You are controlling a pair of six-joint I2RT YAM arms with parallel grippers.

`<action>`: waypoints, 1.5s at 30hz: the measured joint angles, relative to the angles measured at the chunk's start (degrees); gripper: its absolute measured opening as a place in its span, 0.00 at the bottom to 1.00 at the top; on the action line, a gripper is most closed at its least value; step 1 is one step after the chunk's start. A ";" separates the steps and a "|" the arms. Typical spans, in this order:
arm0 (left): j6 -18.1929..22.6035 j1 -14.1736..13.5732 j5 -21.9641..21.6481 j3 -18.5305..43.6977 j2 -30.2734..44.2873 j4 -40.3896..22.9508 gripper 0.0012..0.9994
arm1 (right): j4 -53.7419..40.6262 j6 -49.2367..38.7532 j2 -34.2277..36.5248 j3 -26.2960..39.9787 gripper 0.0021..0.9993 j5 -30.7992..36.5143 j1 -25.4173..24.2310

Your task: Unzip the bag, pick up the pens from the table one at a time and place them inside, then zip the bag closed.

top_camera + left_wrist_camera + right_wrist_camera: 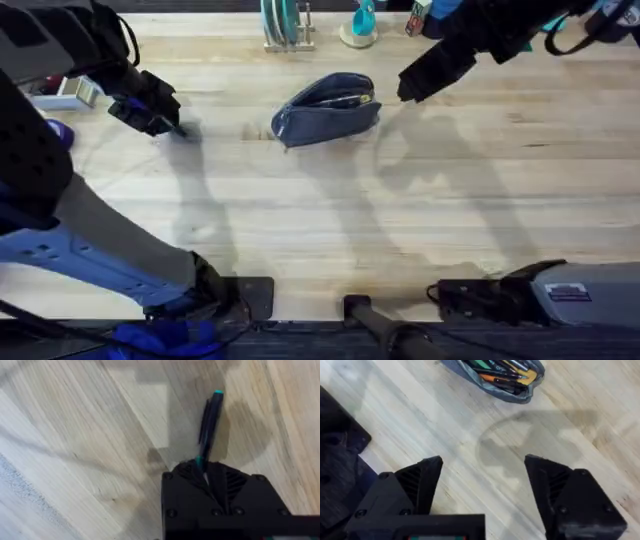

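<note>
Clutter along the far edge of the counter

A rack holding teal plates [282, 24] is seen beside a teal bottle on a round base [361, 24]; a white box [66, 92] and a purple object [56, 131] are seen at the left edge.

Matt blue-grey cloth bag [327, 111] lies on the smooth, grained wooden table [420, 220]; black ribbed jaws.

The lower end of the pen [209, 422] is hidden between the closed fingers of the left tool [206, 476], so you cannot see how long it is. The right tool [408, 88] looks dark and blurry from above, and its arm is cut off at the top edge. Far from the right tool, the bag [496, 375] is cut off, and the pens [504, 370] inside overlap too much to count.
</note>
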 joint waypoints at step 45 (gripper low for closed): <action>26.96 -5.60 1.20 -1.20 -32.78 -8.02 0.04 | 0.02 0.02 0.00 0.00 1.00 0.00 0.02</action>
